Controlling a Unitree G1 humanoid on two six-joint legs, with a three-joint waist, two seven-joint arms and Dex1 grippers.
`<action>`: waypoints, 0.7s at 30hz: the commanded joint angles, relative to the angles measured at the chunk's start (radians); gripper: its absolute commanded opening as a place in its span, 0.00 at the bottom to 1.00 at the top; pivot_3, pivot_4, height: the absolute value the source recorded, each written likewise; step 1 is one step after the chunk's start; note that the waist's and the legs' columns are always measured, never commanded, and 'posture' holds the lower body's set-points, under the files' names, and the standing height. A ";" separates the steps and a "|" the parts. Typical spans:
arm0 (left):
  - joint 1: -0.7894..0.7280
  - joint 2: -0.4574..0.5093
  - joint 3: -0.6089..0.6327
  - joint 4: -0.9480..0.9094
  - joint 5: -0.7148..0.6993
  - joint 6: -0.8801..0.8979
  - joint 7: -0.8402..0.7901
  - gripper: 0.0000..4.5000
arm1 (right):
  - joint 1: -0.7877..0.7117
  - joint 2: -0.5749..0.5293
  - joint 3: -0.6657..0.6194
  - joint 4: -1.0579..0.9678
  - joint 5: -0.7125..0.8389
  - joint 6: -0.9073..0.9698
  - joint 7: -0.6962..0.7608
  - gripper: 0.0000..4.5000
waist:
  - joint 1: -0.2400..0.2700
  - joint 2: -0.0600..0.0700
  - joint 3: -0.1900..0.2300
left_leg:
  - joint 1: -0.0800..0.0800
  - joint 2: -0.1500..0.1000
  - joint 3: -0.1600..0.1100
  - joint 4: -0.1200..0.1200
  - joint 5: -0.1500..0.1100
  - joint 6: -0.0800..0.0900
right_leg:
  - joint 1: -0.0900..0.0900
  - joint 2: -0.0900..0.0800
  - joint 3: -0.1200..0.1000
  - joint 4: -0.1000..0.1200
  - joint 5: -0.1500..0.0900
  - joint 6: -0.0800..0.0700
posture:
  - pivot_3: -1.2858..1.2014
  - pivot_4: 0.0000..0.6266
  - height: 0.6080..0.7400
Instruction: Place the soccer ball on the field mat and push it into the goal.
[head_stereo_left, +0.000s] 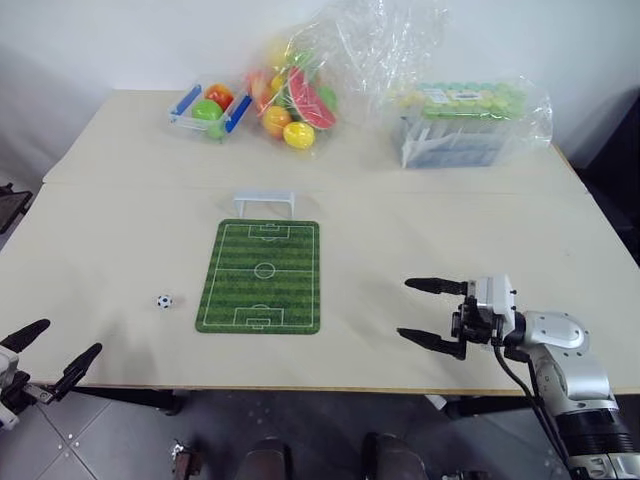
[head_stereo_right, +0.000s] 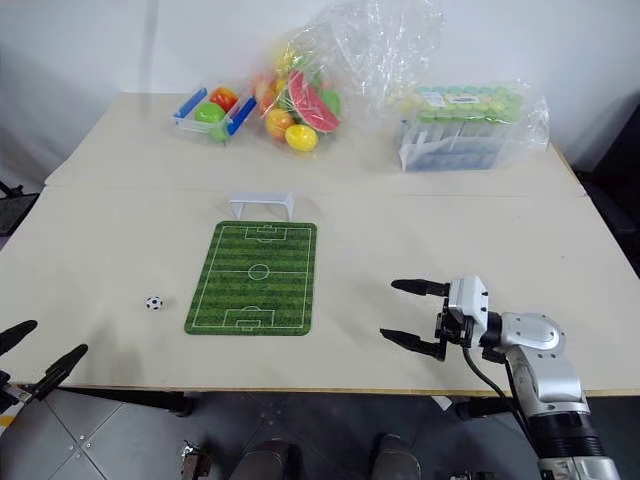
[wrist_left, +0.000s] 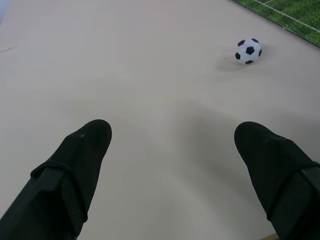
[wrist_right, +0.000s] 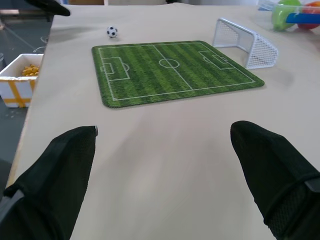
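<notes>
The soccer ball (head_stereo_left: 164, 301) lies on the bare surface (head_stereo_left: 420, 230), just beside the left edge of the field mat (head_stereo_left: 261, 276) and not touching it. It is white with black patches. The mat is flat, green with striped grass and white pitch lines; no writing can be read on it. The goal (head_stereo_left: 265, 204) stands upright at the far short end of the mat, very close to its edge, with its open side facing the mat.

The left gripper (head_stereo_left: 50, 352) hangs at the near left edge of the surface, its two black fingers spread wide and holding nothing. The ball is in front of it, some way off. The right gripper (head_stereo_left: 433, 315) is over the near right part of the surface, to the right of the mat, pointing toward it; its fingers are also spread apart and empty.

At the far side there is a blue-and-white basket (head_stereo_left: 209, 108) with toy fruits, a clear bag of coloured toy fruits (head_stereo_left: 292, 100), and a wrapped plastic box (head_stereo_left: 465, 125) whose label is too small to read.
</notes>
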 joint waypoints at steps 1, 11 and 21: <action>0.000 0.004 0.017 -0.007 0.007 -0.010 0.023 1.00 | -0.005 -0.008 -0.017 -0.024 0.024 0.012 0.011 1.00 | 0.000 0.000 0.000 | 0.000 0.001 0.001 0.000 -0.001 0.000 | 0.000 0.001 0.001 0.000 0.000 0.000 | 0.52 0.24 1.00; -0.080 0.044 0.015 0.078 -0.109 0.024 -0.161 1.00 | 0.025 0.148 0.025 -0.270 0.234 0.071 0.052 1.00 | -0.001 0.000 0.000 | 0.000 0.005 0.013 0.000 -0.003 -0.001 | -0.010 0.005 0.013 0.003 0.001 -0.002 | 0.52 0.24 1.00; -0.122 0.076 -0.090 0.087 -0.109 0.179 -0.263 1.00 | 0.008 0.181 0.020 -0.233 0.186 -0.008 0.080 1.00 | 0.000 0.000 0.000 | 0.000 0.005 0.016 0.001 -0.003 0.000 | -0.013 0.005 0.015 0.005 0.001 -0.002 | 0.52 0.24 1.00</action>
